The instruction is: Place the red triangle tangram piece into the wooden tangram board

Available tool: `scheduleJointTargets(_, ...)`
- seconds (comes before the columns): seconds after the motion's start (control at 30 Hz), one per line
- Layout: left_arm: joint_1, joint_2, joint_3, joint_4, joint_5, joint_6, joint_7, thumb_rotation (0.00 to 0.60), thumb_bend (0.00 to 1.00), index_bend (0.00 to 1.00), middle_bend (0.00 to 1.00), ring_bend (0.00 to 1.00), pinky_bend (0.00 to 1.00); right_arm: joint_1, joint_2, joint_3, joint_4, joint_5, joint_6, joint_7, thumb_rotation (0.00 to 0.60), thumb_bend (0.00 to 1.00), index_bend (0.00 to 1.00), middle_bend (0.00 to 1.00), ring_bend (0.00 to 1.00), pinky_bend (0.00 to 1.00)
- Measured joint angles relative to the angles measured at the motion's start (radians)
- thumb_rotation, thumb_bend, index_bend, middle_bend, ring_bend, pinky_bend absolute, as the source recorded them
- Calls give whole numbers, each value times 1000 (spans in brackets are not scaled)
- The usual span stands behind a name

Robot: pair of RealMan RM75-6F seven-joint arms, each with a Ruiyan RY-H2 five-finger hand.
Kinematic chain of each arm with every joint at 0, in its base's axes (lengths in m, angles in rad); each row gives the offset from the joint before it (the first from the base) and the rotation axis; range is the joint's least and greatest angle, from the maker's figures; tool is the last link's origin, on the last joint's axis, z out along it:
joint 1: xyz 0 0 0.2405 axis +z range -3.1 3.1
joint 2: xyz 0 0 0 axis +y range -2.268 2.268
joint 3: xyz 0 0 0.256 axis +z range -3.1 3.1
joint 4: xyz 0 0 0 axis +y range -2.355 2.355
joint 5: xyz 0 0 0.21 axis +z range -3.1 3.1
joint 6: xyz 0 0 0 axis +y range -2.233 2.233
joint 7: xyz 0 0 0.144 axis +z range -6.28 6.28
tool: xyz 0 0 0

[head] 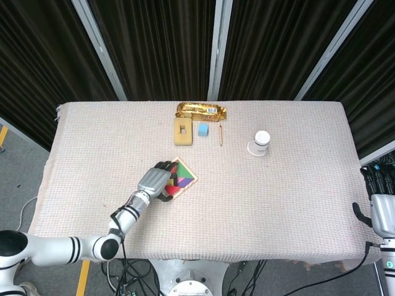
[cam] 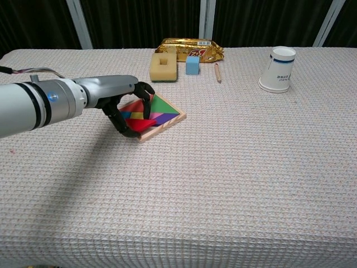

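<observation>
One left hand [cam: 124,106] curling its dark fingers [cam: 146,106] over the wooden tangram board [cam: 165,124], pressing on the red triangle tangram piece [cam: 134,124] at the board's near-left corner, right hand [head: 382,213] far right of the board, its state impossible to tell.

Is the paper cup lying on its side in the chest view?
No. The paper cup stands upside down on the table, its open rim facing down, far right of the tangram board.

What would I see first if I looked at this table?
The silver left hand with black fingers, resting on the colourful wooden tangram board left of the table's middle. Behind it lie a shiny gold snack packet and, further right, a white paper cup upside down.
</observation>
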Motion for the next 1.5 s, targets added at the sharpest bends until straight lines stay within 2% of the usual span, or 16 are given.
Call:
scheduleJointTargets(0.3,-35,-4,-15,-60,-153,69,91,600,270,515,58,0,83,-2,-1,1,8,-5,5,17,600,262,0,0,0,0)
scheduleJointTargets(0.5,-55,-2,-26,-108,-204,112,128,600,273,515,58,0,83,-3,-4,0,17,-5,3,29,600,262,0,0,0,0)
scheduleJointTargets(0.83,-79,-29,-28,-102,-278,131,156,600,278,516,58,0,83,-4,-7,2,34,-3,1,48,600,262,0,0,0,0)
scheduleJointTargets(1.5,-85,-47,-24,-85,-270,147,146,600,282,495,61,0,66,-3,-8,1,39,-1,-7,50,600,263,0,0,0,0)
